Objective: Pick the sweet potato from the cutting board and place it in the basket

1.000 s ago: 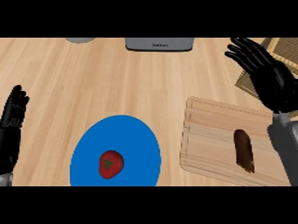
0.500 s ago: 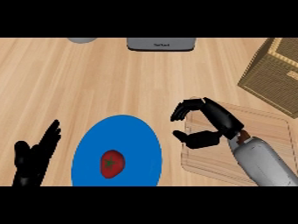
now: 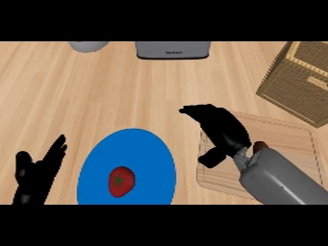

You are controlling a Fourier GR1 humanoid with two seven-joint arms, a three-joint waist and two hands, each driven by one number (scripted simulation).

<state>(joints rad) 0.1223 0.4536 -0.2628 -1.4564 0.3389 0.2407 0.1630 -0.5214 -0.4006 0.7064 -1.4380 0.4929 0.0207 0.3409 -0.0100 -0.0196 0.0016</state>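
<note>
1. The sweet potato (image 3: 260, 145) is seen only as a small dark brown tip on the cutting board (image 3: 294, 139), right of centre in the frame; the rest is hidden behind the right wrist and grey forearm.
2. The long axis and pointing direction of the sweet potato cannot be told from the part that shows.
3. The right hand (image 3: 221, 126) is placed over the left part of the cutting board, its back turned upward, with the forearm entering from the lower right.
4. The fingers of the right hand are curled and point toward the upper left; the thumb is bent down at the lower left of the hand. Whether anything is enclosed cannot be told.
5. The visible tip of the sweet potato lies just beside the wrist, to the right of and below the fingers, apart from the fingertips.
6. The left hand (image 3: 38, 170) is noted at the lower left of the frame, fingers straight and pointing upward, holding nothing.
7. The basket (image 3: 315, 81), of woven wicker, stands at the upper right, just beyond the far corner of the cutting board.
8. A blue plate (image 3: 141, 158) lies at lower centre, between the two hands, with a red tomato (image 3: 121, 180) on it.
9. A grey appliance (image 3: 172, 49) and a grey rounded object (image 3: 88, 46) are recorded at the top edge.
</note>
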